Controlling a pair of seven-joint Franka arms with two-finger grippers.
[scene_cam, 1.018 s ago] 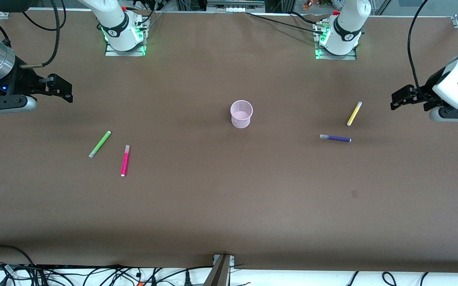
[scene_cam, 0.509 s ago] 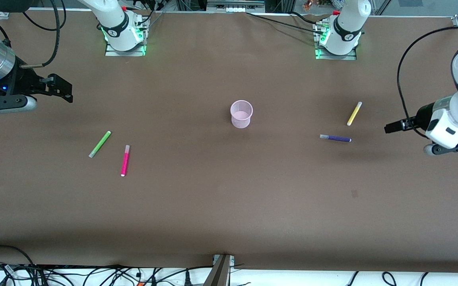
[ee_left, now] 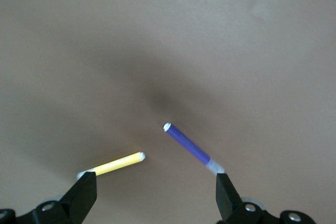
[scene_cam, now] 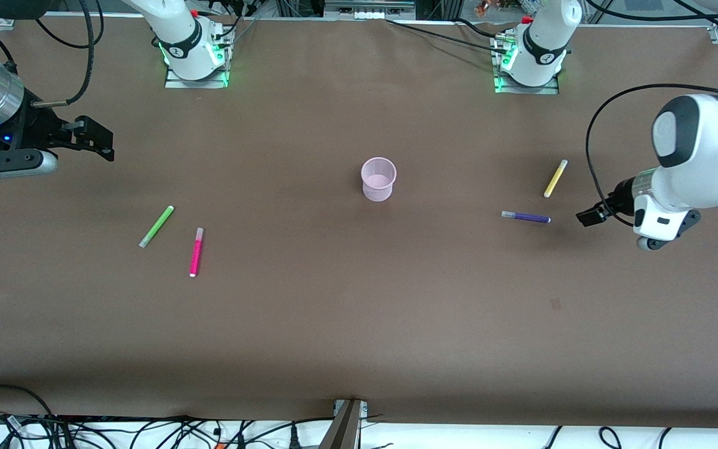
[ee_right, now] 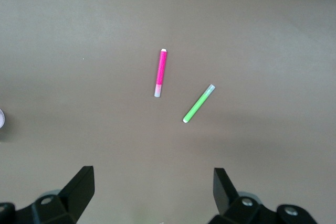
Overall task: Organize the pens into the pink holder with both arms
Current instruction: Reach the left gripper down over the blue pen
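From the front, the pink holder (scene_cam: pixel 378 179) stands mid-table, empty, with all four pens lying flat: the purple pen (scene_cam: pixel 526 217) and yellow pen (scene_cam: pixel 555 178) toward the left arm's end, the green pen (scene_cam: pixel 156 226) and pink pen (scene_cam: pixel 196 252) toward the right arm's end. The left gripper (scene_cam: pixel 591 216) is still high above the table, nearing the purple pen; it should centre over the barrel and descend squarely. The left wrist view shows the jaws wide open and empty, both pens between the fingers (ee_left: pixel 84 196). The right gripper (ee_right: pixel 152 195) waits, open, empty.

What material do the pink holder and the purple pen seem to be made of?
The pink holder looks like matte pale plastic, perhaps mesh: its wall seems thin and slightly see-through. The purple pen looks like smooth plastic, with an even colour and a pale cap.
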